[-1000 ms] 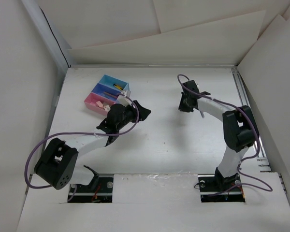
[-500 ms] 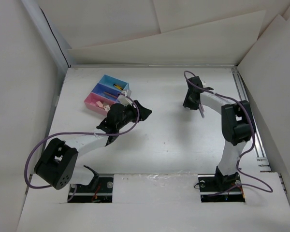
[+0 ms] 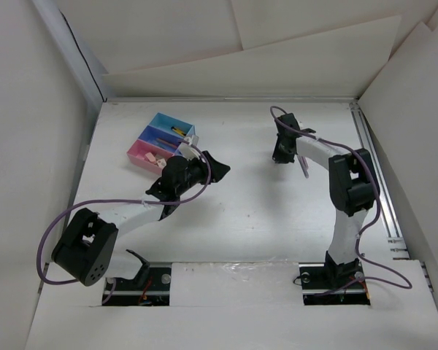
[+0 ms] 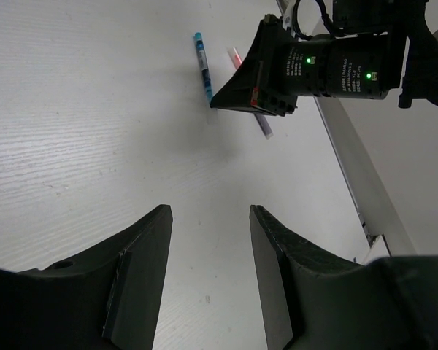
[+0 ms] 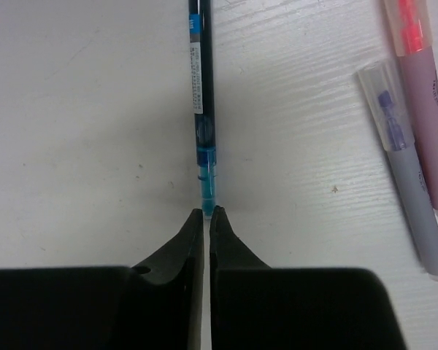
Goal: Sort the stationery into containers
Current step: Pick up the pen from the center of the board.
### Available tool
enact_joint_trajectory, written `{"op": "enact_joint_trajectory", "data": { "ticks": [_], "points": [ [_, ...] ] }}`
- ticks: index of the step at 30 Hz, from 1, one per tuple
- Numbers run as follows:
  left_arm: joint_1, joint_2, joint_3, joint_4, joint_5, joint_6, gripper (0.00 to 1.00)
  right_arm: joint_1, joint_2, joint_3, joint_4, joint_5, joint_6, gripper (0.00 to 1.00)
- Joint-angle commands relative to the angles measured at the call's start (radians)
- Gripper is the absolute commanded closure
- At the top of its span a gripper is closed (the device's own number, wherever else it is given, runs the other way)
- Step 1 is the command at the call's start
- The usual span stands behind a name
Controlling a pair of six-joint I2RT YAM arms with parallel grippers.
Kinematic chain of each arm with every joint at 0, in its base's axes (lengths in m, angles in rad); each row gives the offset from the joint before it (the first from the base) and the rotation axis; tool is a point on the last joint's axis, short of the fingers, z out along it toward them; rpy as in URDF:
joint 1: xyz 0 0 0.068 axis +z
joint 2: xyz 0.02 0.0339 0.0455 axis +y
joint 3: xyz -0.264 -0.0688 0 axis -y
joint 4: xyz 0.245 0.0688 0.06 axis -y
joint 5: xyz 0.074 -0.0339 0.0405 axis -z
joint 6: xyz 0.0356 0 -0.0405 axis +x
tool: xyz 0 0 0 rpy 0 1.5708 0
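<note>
**Blue pen at fingertips, bins wait across table**

R arm's fingers point(image 5: 198, 232) are all but closed, w/ only a thin slit between them. Their tips sit right at the near end of a slim light-blue pen w/ dark barrel & printed label point(image 5: 203, 87). The pen lies flat on the white table point(image 3: 248, 219), pointing straight away from the fingers. Cannot tell whether its end is pinched.

To the pen's right, side by side, lie a grey-violet pen w/ clear cap point(image 5: 409, 189) and a mauve-pink pen w/ red-pink tip point(image 5: 423, 109).

L arm's fingers point(image 4: 150, 270) are spread wide over the table nr its centre, holding nothing.

At far left stand three joined rectangular plastic bins, well apart from the pens:
- light-blue bin point(image 3: 159, 118), w/ a yellow piece inside
- darker blue-violet bin point(image 3: 147, 133)
- pink bin point(image 3: 135, 153), w/ pale bits inside
</note>
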Motion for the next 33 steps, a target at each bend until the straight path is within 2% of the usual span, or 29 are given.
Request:
{"op": "enact_joint_trajectory", "data": {
  "ticks": [1,9,10,12,13,16,18,24,28,33],
  "points": [
    [0.001,-0.006,0.03,0.042,0.018,-0.001,0.56,0.007,0.014,0.031,-0.021,-0.001,-0.005,0.99],
    [0.001,0.013,0.039,0.029,0.018,0.009,0.56,0.026,-0.076,-0.085,0.051,-0.055,-0.005,1.0],
    [0.001,0.013,0.039,0.029,0.018,0.009,0.56,0.026,-0.076,-0.086,0.051,-0.046,-0.005,0.97],
    [0.001,0.013,0.039,0.029,0.018,0.009,0.56,0.026,-0.076,-0.076,0.023,-0.008,0.006,0.8],
    [0.001,0.013,0.039,0.029,0.018,0.009,0.56,0.026,-0.056,-0.063,0.023,-0.007,0.006,0.67],
    [0.001,0.004,0.039,0.029,0.018,0.009,0.56,0.036,-0.021,-0.012,-0.004,-0.02,0.015,0.58],
    [0.001,0.003,0.039,0.029,0.018,0.009,0.56,0.045,-0.01,0.002,-0.018,-0.009,0.015,0.58],
    [0.001,-0.026,0.028,0.029,0.018,0.009,0.56,0.067,0.011,0.022,-0.041,-0.018,0.015,0.72],
    [0.001,-0.026,0.028,0.029,0.009,0.009,0.56,0.088,0.031,0.045,-0.076,0.003,0.015,0.73],
    [0.001,-0.026,0.037,0.008,-0.01,0.009,0.56,0.098,0.031,0.042,-0.076,-0.007,0.015,0.96]
  ]
}}
